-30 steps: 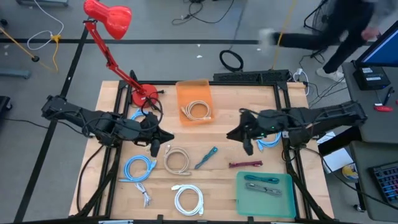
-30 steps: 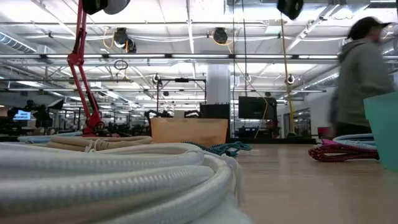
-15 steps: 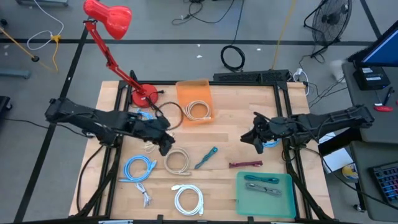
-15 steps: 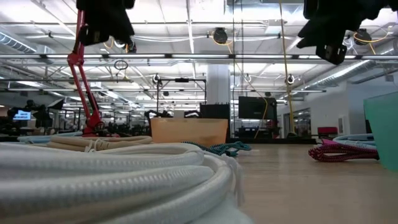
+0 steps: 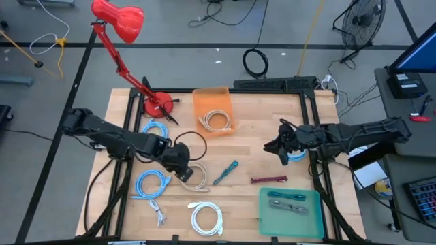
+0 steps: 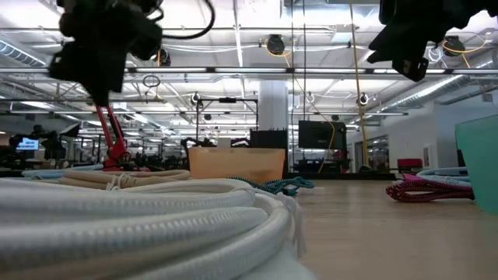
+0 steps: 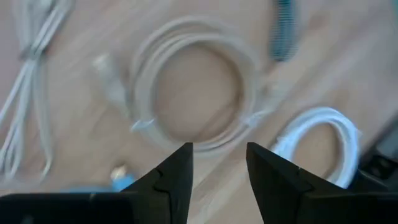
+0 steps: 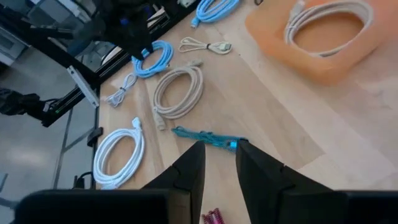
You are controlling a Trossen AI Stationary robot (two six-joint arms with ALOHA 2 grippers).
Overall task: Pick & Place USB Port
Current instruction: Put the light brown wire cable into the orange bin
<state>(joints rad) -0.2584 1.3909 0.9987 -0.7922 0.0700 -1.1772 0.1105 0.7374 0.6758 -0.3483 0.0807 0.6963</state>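
Observation:
A beige coiled cable (image 5: 195, 176) lies flat on the wooden table, left of the middle; it lies in the middle of the left wrist view (image 7: 196, 87). My left gripper (image 5: 184, 170) hangs over the coil's left edge, pointing steeply down, open (image 7: 219, 180), clear of the cable. My right gripper (image 5: 278, 148) hovers high over the table's right half, open by a narrow gap (image 8: 219, 171), with nothing between the fingers. An orange bin (image 5: 214, 109) at the far middle holds another beige coil (image 5: 218, 121). A green tray (image 5: 289, 211) at the near right holds a dark cable.
Around the beige coil lie a teal cable (image 5: 226, 172), a maroon cable (image 5: 269, 180), a white coil (image 5: 206, 218), two blue coils (image 5: 153, 184) (image 5: 155, 128) and a small grey cable (image 5: 158, 218). A red desk lamp (image 5: 119, 20) stands at the far left corner.
My left gripper has come down and toward the table's near side, tipping from near level to steeply downward, and now hangs over the beige coil. My right gripper has drawn back toward the table's right edge and sunk a little. A person walking behind the table has left the view.

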